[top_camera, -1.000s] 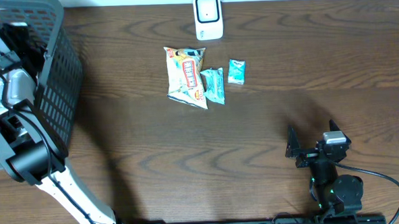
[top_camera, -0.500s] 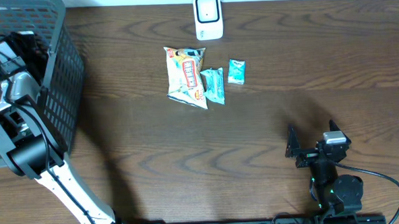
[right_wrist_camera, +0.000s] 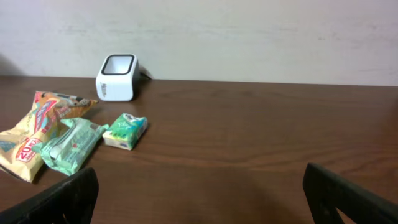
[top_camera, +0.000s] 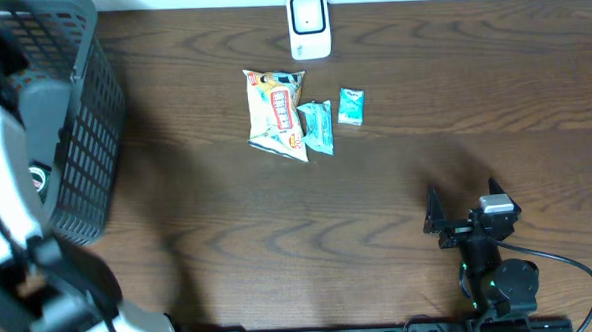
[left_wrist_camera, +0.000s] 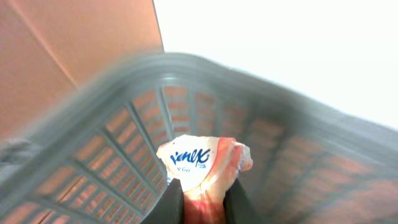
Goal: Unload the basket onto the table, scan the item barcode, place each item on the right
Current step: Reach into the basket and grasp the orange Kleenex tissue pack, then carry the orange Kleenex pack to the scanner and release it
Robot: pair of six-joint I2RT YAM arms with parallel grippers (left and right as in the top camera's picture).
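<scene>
Pinched the packet (left_wrist_camera: pixel 203 159) by its lower end in the left tool (left_wrist_camera: pixel 204 196) above the basket (left_wrist_camera: pixel 118 140); judged light, soft, crinkly, likely slippery.

Grey mesh basket (top_camera: pixel 84 180) stands at the table's left edge, wall of open lattice, rim thick and rounded; seen blurred from above in the left wrist view (left_wrist_camera: pixel 93 162). Dark wood-grain table (top_camera: pixel 377 182). Mid-table, a yellow-orange snack bag (top_camera: pixel 277 113) lies flat, a pale green packet (top_camera: pixel 317 126) against its right edge, a small teal packet (top_camera: pixel 351 106) just beside that. Off-white wall (right_wrist_camera: pixel 249 37) behind.
</scene>
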